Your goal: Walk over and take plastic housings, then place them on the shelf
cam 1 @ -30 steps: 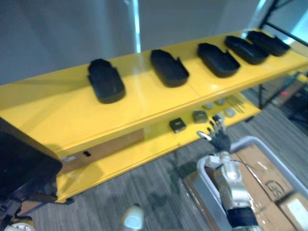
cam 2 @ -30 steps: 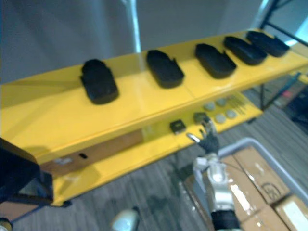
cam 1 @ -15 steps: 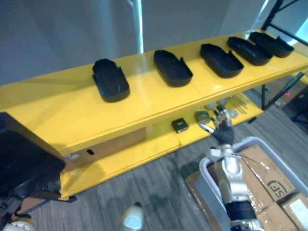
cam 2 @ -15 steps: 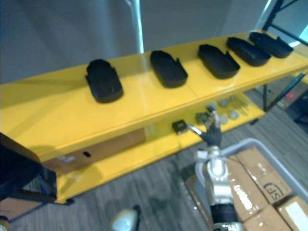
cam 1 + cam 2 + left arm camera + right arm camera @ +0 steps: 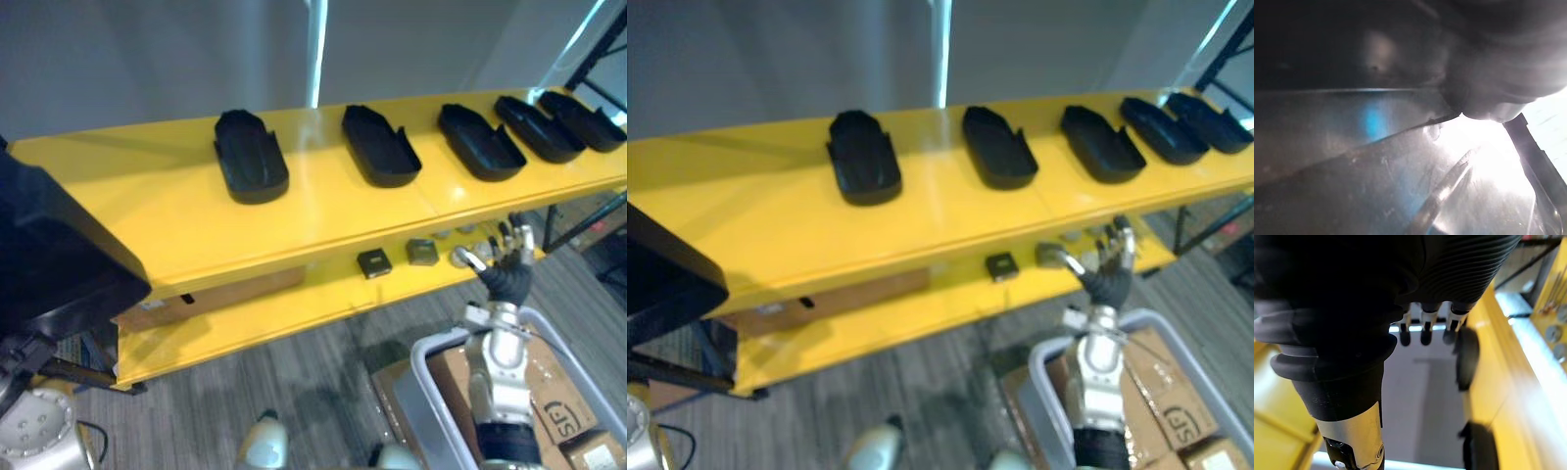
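Several black plastic housings (image 5: 251,168) lie in a row on the top board of the yellow shelf (image 5: 196,230), open side up, among them one in the middle (image 5: 380,147) and one further right (image 5: 480,143). My right hand (image 5: 506,274) is raised in front of the shelf's lower board, open, fingers (image 5: 1422,330) straight, holding nothing. Past it in the right wrist view are two housings (image 5: 1467,357). A large black object (image 5: 49,255) looms at the near left. The left wrist view is dark, and I cannot make out the left hand's grip there.
On the lower board sit a small black box (image 5: 373,262), a grey box (image 5: 422,252) and round metal discs. A grey bin (image 5: 441,411) with cardboard boxes (image 5: 549,392) stands under my right arm. A brown box (image 5: 216,294) lies under the top board.
The camera has swung, so the shelf now sits more level and further right. My right hand has stayed open and raised, now further right. The black object at the left looms larger.
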Robot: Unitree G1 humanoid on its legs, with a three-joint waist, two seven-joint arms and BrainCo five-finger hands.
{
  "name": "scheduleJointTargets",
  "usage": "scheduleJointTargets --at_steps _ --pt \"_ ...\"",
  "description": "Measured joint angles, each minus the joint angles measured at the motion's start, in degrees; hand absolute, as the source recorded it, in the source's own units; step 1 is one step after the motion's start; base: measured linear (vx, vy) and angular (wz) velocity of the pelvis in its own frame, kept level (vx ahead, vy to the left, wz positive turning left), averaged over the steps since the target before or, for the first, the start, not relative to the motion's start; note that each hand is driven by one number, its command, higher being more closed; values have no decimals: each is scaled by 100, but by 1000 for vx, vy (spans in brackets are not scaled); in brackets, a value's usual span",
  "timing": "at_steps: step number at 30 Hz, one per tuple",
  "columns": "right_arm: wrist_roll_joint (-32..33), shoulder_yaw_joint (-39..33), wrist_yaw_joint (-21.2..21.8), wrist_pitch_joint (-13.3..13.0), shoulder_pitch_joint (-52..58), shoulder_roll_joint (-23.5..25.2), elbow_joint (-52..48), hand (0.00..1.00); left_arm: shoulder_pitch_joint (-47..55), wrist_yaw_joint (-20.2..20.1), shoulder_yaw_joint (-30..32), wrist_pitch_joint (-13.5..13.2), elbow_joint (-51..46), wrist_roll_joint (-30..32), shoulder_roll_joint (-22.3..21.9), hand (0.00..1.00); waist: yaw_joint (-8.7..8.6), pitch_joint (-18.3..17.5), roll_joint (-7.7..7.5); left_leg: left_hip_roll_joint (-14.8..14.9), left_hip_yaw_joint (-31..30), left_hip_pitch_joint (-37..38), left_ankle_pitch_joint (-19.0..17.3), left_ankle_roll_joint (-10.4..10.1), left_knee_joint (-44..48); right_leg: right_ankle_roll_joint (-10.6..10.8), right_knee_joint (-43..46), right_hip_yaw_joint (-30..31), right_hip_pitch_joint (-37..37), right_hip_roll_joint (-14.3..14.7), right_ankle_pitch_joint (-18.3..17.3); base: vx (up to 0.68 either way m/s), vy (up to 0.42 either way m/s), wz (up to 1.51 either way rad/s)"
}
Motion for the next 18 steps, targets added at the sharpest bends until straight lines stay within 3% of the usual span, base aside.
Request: scheduleJointTargets --at_steps 1,2,3,4,5,8,10,14,18 --pt "3 -109 -83 -4 143 49 -153 0 78 -18 -33 -22 -14 8 -54 100 -16 -100 -175 36 51 -56 -50 -139 -34 421 -116 -70 112 -9 245 141 -433 66" --pt "10 -333 -146 -5 181 46 -201 0 241 -51 -120 -66 -52 -6 -336 100 -63 -121 49 399 243 -38 0 -157 -112 404 12 -320 137 149 180 145 -407 64" --pt "10 -385 -183 -6 199 43 -215 0 336 -80 -157 -66 -94 -42 -422 100 -69 -152 106 502 319 -45 49 -183 -169 387 38 -407 137 193 167 209 -322 59" --pt "3 -601 -340 -3 244 30 -196 0 526 -234 -251 -121 -175 -159 -631 100 -111 -214 241 678 555 45 391 -430 -445 288 176 -581 137 269 105 215 -242 58" --pt "-7 -713 -462 -3 282 52 -192 0 585 -276 -337 -170 -244 -161 -705 100 -133 -269 334 739 871 125 690 -467 -775 262 231 -718 151 272 89 212 -217 60" --pt "-274 -794 -574 -22 433 118 -189 0 522 -261 -603 -289 -398 -156 -676 100 -191 -281 360 801 1427 520 1058 -472 -1361 176 188 -867 404 266 36 155 -111 36" --pt "-472 -814 -396 -62 546 187 -182 0 501 -239 -624 -301 -397 -159 -671 100 -241 -277 347 811 1545 662 1056 -474 -1493 172 138 -886 509 263 31 96 1 9" --pt "-549 -769 -29 -201 885 450 -55 0 469 -142 -624 -197 -217 -155 -646 100 -303 -288 169 676 1712 736 1054 -477 -1629 195 -33 -859 537 162 43 9 47 -8" --pt "-556 -423 153 -323 1333 684 343 0 490 47 -631 44 35 -140 -565 100 -444 -308 132 560 1786 848 1075 -445 -1780 312 -326 -868 751 58 107 -31 34 -4"
